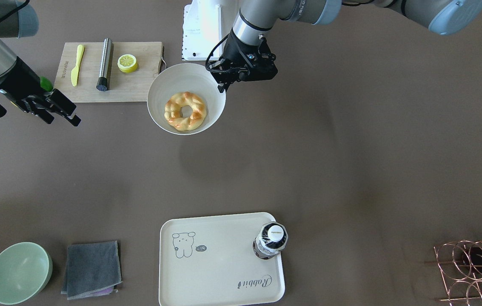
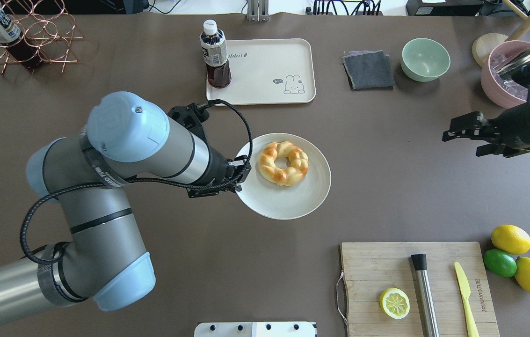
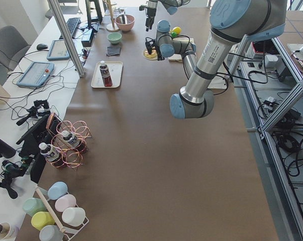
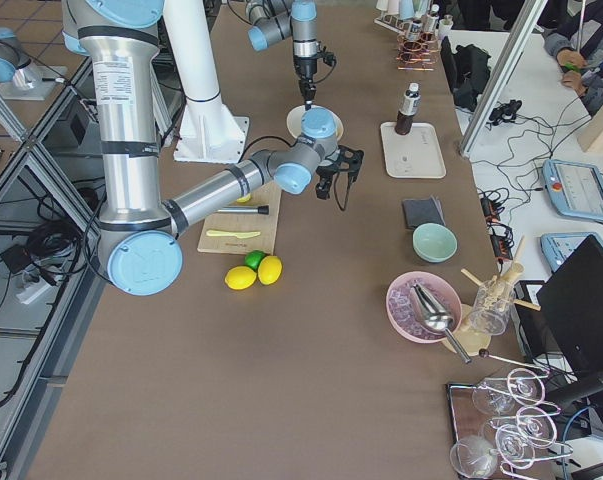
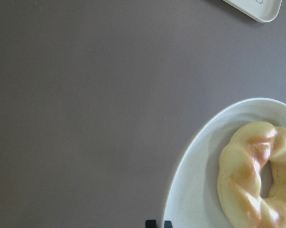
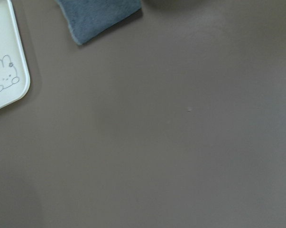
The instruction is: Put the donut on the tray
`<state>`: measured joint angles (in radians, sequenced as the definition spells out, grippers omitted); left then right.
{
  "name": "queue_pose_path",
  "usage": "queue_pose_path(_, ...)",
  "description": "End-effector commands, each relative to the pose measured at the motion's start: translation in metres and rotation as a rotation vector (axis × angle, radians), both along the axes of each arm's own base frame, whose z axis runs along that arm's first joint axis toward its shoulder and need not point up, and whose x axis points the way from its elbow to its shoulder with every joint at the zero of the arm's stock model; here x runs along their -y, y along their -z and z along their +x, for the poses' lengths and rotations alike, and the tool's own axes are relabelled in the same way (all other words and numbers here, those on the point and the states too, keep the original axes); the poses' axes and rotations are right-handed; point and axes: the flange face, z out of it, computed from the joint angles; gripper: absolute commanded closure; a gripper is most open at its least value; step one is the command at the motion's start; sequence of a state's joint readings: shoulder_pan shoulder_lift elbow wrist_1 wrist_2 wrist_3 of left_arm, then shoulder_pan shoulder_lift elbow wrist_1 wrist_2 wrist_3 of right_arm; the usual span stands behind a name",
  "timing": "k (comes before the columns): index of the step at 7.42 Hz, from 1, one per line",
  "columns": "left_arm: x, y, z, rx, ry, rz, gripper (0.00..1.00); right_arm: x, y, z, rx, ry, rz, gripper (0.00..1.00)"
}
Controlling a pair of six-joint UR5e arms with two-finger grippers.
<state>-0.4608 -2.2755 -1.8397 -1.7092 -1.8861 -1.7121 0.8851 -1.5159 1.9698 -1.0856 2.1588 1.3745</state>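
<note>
The golden-brown braided donut (image 1: pixel 184 111) lies on a white plate (image 1: pixel 160 87) at mid-table; it also shows in the overhead view (image 2: pixel 283 163) and the left wrist view (image 5: pixel 254 175). My left gripper (image 1: pixel 224 86) stands at the plate's rim with its jaws nearly together, pinching the rim (image 5: pixel 173 190). The cream rabbit tray (image 1: pixel 223 263) lies at the table's far side from the robot (image 2: pixel 265 70), apart from the plate. My right gripper (image 2: pixel 462 140) is open and empty, off to the side over bare table.
A dark drink bottle (image 1: pixel 270 240) stands on one corner of the tray. A grey cloth (image 2: pixel 367 70) and a green bowl (image 2: pixel 425 59) lie beside the tray. A wooden cutting board (image 2: pixel 377 262) holds a lemon half, a steel cylinder and a yellow knife.
</note>
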Motion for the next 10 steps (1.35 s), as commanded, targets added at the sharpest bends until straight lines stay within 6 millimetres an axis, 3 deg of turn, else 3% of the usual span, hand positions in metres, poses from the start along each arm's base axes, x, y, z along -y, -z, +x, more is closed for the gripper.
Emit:
queue_pose_path(1, -0.019, 0.024, 0.030, -0.010, 0.027, -0.011, 1.00, -0.001, 0.098, -0.058, -0.007, 0.069, -0.036, 0.10)
queue_pose_path(2, -0.021, 0.026, 0.035, -0.008, 0.024, -0.014, 1.00, 0.003, 0.133, -0.076, -0.034, 0.091, -0.066, 0.13)
queue_pose_path(3, -0.021, 0.026, 0.035, -0.008, 0.025, -0.014, 1.00, -0.002, 0.145, -0.088, -0.050, 0.115, -0.080, 0.16)
queue_pose_path(5, -0.020, 0.026, 0.033, -0.010, 0.027, -0.013, 1.00, -0.015, 0.143, -0.097, -0.056, 0.161, -0.060, 0.20)
queue_pose_path(10, -0.006, 0.028, 0.016, -0.021, 0.080, 0.006, 1.00, -0.020, 0.137, -0.086, -0.087, 0.208, -0.057, 0.22)
